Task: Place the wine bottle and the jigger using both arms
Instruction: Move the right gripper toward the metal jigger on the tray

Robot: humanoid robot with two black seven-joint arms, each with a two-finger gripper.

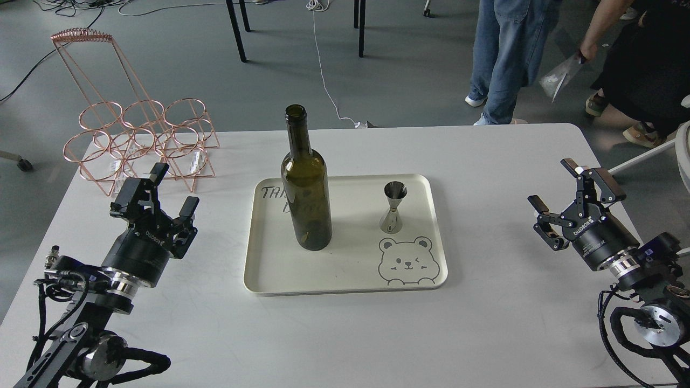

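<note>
Item: wine bottle (305, 183). Dark olive-green glass, no label, mouth uncorked. Stands upright on the left half of the tray (345, 283), partly covering some handwriting on the tray floor.

Item: jigger (394, 207). Polished steel, hourglass form. Stands upright on the right half of the same tray, just above a printed bear face, well apart from the bottle.

Item: tray. Cream, rounded corners, lying flat at the middle of the white table (485, 323).

Item: left gripper (173, 188). Jaws apart, holding nothing; raised over the table to the left of the tray, clear of the bottle.

Item: right gripper (555, 183). Jaws apart, holding nothing; out near the table's right edge, well away from the jigger.

Item: copper wire rack (143, 140). At the table's far left corner, behind the left gripper. People stand beyond the far edge.

Status, as judged: both task things sit on the tray and neither arm grips anything, so this reads either as the start, before any grasp, or as the placing already done. If the former, the next move calls for the left arm to close on the bottle's body and the right on the jigger's waist.
</note>
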